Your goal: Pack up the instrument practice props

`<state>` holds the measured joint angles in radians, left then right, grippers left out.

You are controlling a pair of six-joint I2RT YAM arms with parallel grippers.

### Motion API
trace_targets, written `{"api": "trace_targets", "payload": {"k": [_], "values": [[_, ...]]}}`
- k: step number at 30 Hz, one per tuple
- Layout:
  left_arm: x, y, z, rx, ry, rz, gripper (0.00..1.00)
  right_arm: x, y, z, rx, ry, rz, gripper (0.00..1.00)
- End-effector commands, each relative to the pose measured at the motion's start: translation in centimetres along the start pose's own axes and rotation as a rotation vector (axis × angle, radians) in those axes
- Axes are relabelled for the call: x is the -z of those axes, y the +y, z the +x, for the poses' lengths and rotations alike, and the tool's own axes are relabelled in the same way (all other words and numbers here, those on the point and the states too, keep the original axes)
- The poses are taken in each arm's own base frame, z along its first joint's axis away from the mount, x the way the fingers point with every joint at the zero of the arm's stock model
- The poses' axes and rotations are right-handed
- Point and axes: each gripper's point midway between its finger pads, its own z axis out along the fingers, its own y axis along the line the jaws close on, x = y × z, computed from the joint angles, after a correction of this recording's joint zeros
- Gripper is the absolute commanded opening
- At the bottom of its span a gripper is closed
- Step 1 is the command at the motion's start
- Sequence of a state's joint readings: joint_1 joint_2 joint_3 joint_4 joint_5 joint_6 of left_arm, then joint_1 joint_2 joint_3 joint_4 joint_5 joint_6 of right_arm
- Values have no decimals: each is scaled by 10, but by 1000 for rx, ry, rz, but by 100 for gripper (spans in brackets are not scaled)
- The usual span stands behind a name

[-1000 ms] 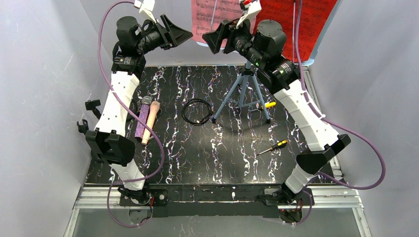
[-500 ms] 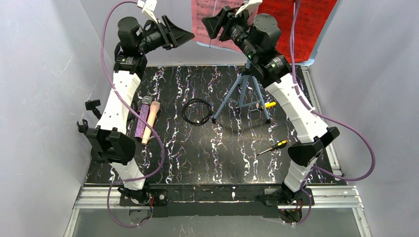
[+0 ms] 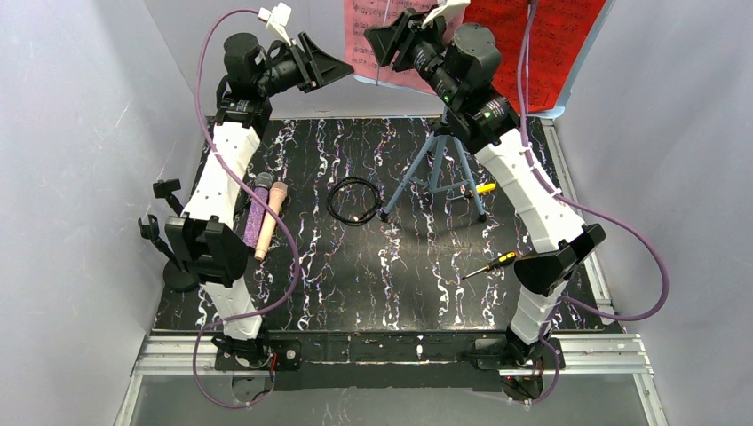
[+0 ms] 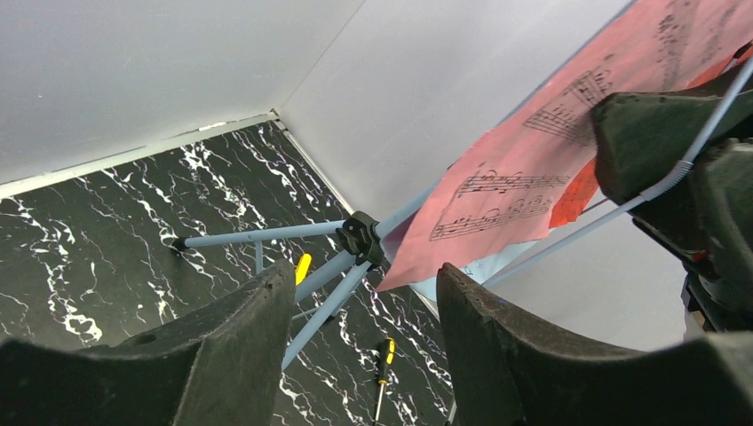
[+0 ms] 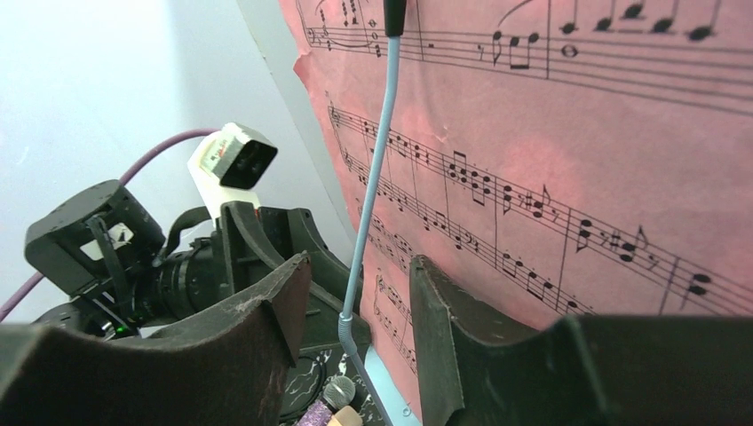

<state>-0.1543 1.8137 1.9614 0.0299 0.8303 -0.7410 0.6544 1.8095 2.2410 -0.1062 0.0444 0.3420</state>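
Observation:
The pink sheet-music page [image 3: 368, 35] and the red page [image 3: 533, 44] hang on the blue tripod stand [image 3: 435, 169] at the back. My right gripper [image 5: 360, 293] is open, its jaws either side of the stand's thin blue wire arm [image 5: 373, 177], right next to the pink page [image 5: 550, 160]. My left gripper [image 4: 364, 293] is open and empty in the air, just left of the pink page [image 4: 568, 169]. The purple glitter microphone [image 3: 257, 213] and the cream microphone [image 3: 272, 220] lie side by side on the table. A black mic post [image 3: 162, 189] stands at the left edge.
A coiled black cable [image 3: 355, 200] lies mid-table. One yellow-handled screwdriver [image 3: 484, 188] lies under the tripod and another [image 3: 493, 264] nearer the front right. A second black post with a round base [image 3: 180, 280] stands behind the left arm. Grey walls close in on three sides.
My right gripper has risen and moved up to the pink page, and its jaws have narrowed around the wire arm. My left gripper has shifted slightly right toward the page.

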Motion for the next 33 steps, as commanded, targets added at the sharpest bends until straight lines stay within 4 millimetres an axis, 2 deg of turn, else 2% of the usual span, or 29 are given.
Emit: {"api": "trace_targets", "payload": {"k": [1,8,20,33], "values": [[3,-27,-15,-48,-12,79,55,0,12,-34,-8,-100,-45,51],[5,-40,-18,-58,-9,112,51,-1,13,-33,-11,-98,-53,46],[7,-50,-19,-59,-6,133,33,-1,14,-32,-13,-95,-55,39],[17,-69,-22,-72,-20,147,25,-1,14,-32,-9,-94,-60,34]]}}
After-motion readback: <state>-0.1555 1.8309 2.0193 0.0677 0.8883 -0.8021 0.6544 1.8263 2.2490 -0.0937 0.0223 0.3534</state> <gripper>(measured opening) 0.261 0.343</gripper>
